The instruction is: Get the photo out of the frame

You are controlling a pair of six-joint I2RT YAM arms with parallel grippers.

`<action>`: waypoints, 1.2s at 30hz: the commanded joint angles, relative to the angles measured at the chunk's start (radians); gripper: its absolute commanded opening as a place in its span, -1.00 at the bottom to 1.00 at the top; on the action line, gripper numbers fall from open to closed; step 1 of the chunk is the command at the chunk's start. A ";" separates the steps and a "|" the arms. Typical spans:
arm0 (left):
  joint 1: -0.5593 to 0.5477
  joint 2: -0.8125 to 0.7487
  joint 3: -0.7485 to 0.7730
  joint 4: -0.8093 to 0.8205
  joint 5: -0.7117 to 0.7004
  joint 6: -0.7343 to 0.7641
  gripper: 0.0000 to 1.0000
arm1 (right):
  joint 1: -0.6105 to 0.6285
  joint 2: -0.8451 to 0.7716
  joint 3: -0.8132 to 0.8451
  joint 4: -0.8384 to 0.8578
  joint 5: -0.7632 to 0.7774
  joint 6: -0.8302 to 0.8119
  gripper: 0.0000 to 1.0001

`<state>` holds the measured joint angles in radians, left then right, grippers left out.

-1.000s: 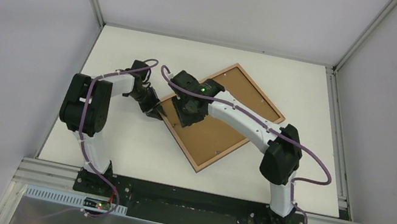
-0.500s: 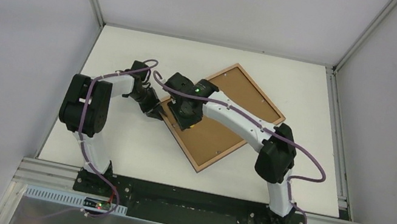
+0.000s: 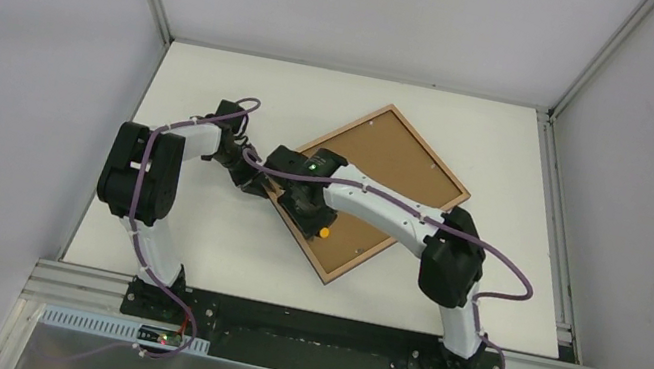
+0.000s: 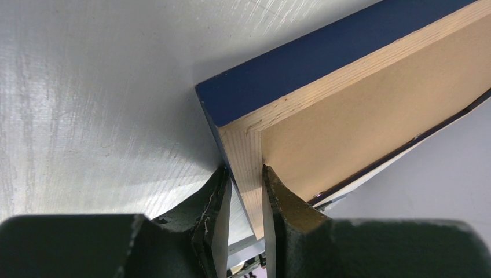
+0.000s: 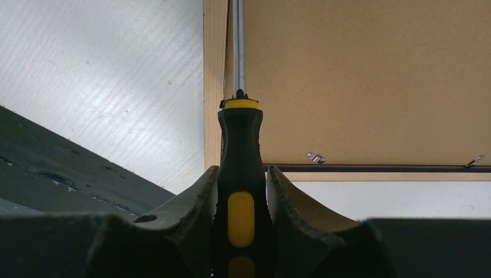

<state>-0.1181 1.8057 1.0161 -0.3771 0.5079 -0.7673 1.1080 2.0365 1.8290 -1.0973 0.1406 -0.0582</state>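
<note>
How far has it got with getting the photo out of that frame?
Early on. Done: the frame lies back up, and the left gripper is clamped on one corner rail. In hand: the right gripper holds a screwdriver, its shaft lying along the frame's inner edge beside the backing board. Left: the board sits in the frame, metal clips show at its edge, and no photo is visible.

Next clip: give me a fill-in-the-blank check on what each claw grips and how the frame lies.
1. The left claw is shut on the frame close to one ___ of it.
2. The right claw holds a screwdriver with a black and ___ handle.
3. The frame lies on the table with its ___ side up.
4. The frame's outer edge is painted dark ___.

Missing words: corner; yellow; back; blue.
</note>
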 commanded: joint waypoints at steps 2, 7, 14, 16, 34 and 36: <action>-0.014 0.023 -0.045 0.007 -0.073 0.028 -1.00 | 0.000 -0.084 -0.025 -0.082 0.000 -0.007 -1.00; -0.014 0.024 -0.043 0.007 -0.072 0.028 -1.00 | -0.009 -0.100 -0.047 -0.106 0.034 0.015 -1.00; -0.012 0.027 -0.028 0.005 -0.016 0.023 -0.90 | -0.073 -0.218 -0.066 0.002 -0.055 0.110 -1.00; -0.012 0.012 -0.020 0.004 0.024 0.022 -0.48 | -0.115 -0.247 -0.080 0.022 -0.104 0.138 -1.00; -0.284 -0.479 -0.028 0.168 0.363 0.369 0.37 | -0.416 -0.493 -0.561 0.391 -1.004 0.296 -1.00; -0.343 -0.506 -0.047 0.196 0.373 0.383 0.37 | -0.415 -0.497 -0.591 0.437 -1.100 0.321 -1.00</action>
<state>-0.3649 1.3453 1.0012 -0.2333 0.7719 -0.4919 0.6884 1.6081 1.2636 -0.7956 -0.6765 0.2100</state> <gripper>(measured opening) 0.684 0.362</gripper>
